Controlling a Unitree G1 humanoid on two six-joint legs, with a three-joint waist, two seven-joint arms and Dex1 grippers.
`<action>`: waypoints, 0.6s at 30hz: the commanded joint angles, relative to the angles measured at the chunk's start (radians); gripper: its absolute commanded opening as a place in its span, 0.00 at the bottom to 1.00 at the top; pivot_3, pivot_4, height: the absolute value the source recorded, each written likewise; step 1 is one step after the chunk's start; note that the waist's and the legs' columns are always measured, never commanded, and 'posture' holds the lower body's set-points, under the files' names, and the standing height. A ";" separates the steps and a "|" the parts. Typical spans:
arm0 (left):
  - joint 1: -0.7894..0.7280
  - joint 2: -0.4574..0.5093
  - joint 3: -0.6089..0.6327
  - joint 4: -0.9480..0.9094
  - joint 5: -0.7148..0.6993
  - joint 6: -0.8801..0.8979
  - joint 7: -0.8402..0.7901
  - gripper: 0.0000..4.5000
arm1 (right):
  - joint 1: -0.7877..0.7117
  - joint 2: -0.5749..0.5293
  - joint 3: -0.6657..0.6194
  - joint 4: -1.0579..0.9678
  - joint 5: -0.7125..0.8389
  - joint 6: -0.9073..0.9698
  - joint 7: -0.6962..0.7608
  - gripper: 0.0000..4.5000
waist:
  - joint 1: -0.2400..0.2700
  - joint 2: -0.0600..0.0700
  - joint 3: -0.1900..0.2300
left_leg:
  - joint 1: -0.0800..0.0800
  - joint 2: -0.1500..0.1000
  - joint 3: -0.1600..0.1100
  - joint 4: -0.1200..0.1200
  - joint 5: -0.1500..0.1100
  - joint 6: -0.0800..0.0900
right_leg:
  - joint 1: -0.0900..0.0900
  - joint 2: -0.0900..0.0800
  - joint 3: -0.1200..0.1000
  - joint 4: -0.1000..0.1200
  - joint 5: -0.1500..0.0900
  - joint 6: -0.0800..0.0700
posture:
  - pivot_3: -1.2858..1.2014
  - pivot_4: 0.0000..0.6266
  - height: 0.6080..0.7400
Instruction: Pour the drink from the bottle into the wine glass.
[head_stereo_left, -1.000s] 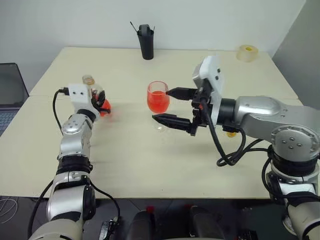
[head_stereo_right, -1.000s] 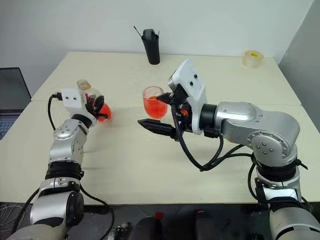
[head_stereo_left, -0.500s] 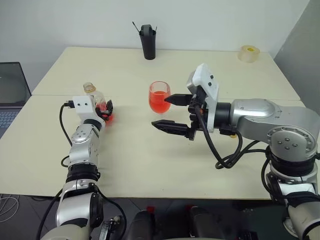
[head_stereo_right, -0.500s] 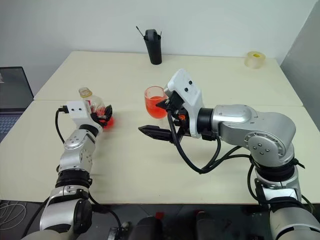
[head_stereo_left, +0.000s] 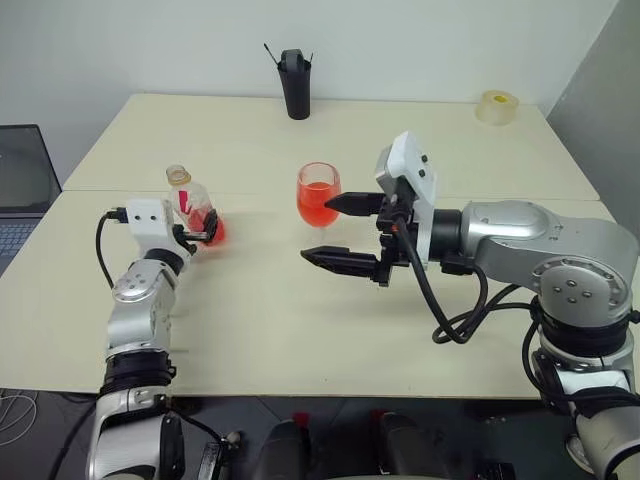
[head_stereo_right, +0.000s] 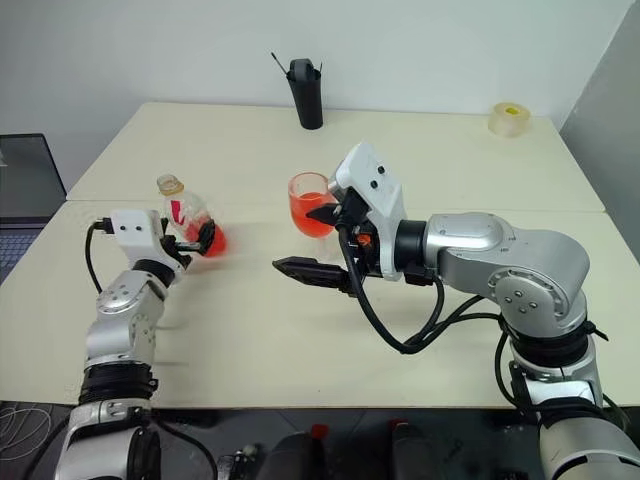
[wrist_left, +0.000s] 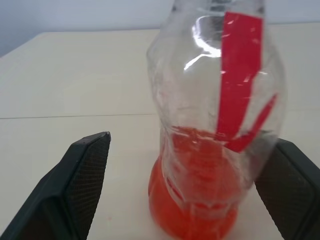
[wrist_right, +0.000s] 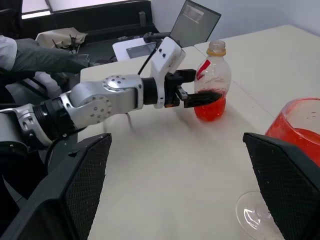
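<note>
Two grippers are working over a pale counter. Taking the wine glass as the landmark: it is standing upright near the counter's middle, its bowl holding the red-orange drink to well over half. The bottle is standing upright well to the robot's left of the glass, uncapped, with only a little red liquid sitting in its base and a red label strip on its side. The left gripper is reaching level toward the bottle, its fingers spreading wide on either side of the bottle's lower body with a gap showing on each side, so nothing is being held. The right gripper is hovering just beside the glass on the robot's right, pointing toward it with its fingers standing wide apart, one near the bowl and one nearer the foot, gripping nothing. Behind the glass, at the counter's far edge, a black cup is standing, and a tape roll is lying far off to the right.
</note>
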 joint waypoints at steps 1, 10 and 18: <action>0.048 0.047 0.031 -0.111 -0.059 0.066 -0.074 1.00 | 0.003 -0.015 -0.007 -0.030 -0.008 -0.028 0.028 1.00 | 0.000 0.000 0.000 | 0.000 0.000 0.000 0.000 0.000 0.000 | 0.000 0.000 0.000 0.000 0.000 0.000 | 0.52 0.24 1.00; 0.145 0.217 0.154 -0.341 -0.253 0.286 -0.242 1.00 | 0.022 -0.087 -0.031 -0.019 -0.027 -0.027 0.089 1.00 | 0.001 0.000 0.000 | 0.000 0.000 0.000 0.000 -0.001 0.001 | 0.000 0.000 0.000 -0.001 0.000 0.000 | 0.52 0.24 1.00; 0.182 0.580 0.297 -0.465 -0.520 0.506 -0.651 1.00 | 0.053 -0.323 -0.235 0.049 0.010 -0.044 0.223 1.00 | 0.004 0.001 0.002 | 0.001 -0.001 0.000 -0.001 -0.001 0.002 | 0.001 0.002 0.000 -0.004 -0.001 0.000 | 0.52 0.24 1.00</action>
